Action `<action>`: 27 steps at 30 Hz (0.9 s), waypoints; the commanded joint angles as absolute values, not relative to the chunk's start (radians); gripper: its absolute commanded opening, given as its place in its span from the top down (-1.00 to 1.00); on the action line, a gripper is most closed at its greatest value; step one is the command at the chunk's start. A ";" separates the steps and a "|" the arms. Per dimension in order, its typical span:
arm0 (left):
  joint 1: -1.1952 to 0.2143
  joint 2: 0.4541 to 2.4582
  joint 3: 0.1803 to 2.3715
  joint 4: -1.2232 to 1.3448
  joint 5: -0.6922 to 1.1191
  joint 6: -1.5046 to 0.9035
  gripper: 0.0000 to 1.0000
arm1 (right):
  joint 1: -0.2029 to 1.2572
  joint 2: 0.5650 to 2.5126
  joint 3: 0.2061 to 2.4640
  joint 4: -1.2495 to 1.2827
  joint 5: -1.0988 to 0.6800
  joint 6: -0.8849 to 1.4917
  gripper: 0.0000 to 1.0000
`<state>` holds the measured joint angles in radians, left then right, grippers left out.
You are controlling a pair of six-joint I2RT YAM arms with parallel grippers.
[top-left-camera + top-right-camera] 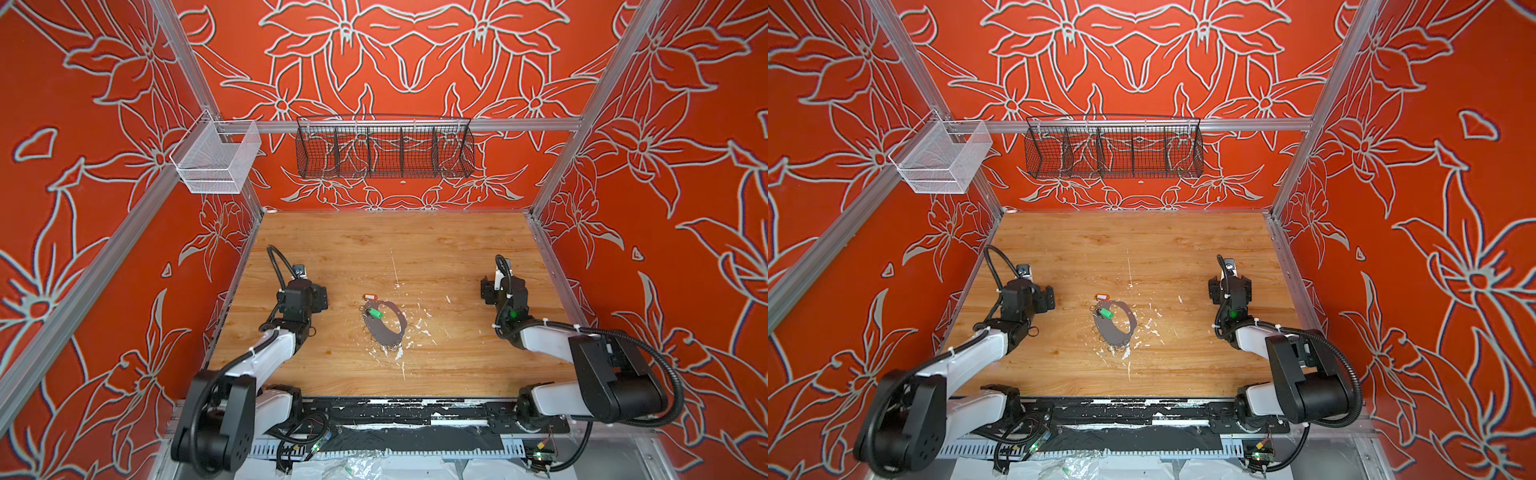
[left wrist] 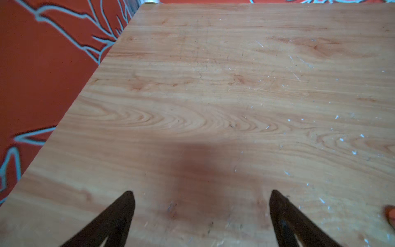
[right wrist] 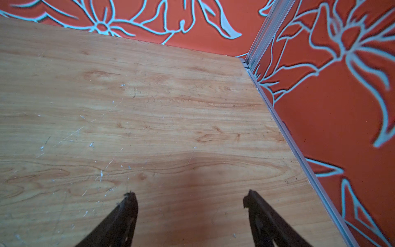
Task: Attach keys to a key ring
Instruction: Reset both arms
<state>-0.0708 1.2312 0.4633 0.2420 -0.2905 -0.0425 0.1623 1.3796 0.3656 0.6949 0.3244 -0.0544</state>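
The key ring (image 1: 379, 332) (image 1: 1110, 332), a flat grey oval hoop with small wire rings round its rim, lies mid-table in both top views. The green key (image 1: 376, 313) (image 1: 1107, 313) rests on its far-left rim. The orange-red key (image 1: 369, 297) (image 1: 1101, 297) lies on the wood just beyond it. My left gripper (image 2: 202, 192) is open over bare wood left of the ring; an orange-red blur (image 2: 390, 213) shows at that view's edge. My right gripper (image 3: 190, 194) is open over bare wood far to the right. Neither holds anything.
White paint flecks (image 1: 409, 332) dot the wood around the ring. A black wire basket (image 1: 384, 147) hangs on the back rail and a white mesh basket (image 1: 216, 160) on the left rail. Red patterned walls close in the table on three sides. The arm bases (image 1: 415, 415) sit along the front edge.
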 commanded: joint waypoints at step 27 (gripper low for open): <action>-0.014 1.335 0.397 0.500 -0.049 0.020 -0.95 | 0.065 1.374 0.146 1.081 0.225 0.017 -0.91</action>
<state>-0.0185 1.3365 0.3897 0.4877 -0.0528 0.0151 0.0761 1.3808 0.1162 1.0748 0.1886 -0.0292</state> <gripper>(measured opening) 0.973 0.955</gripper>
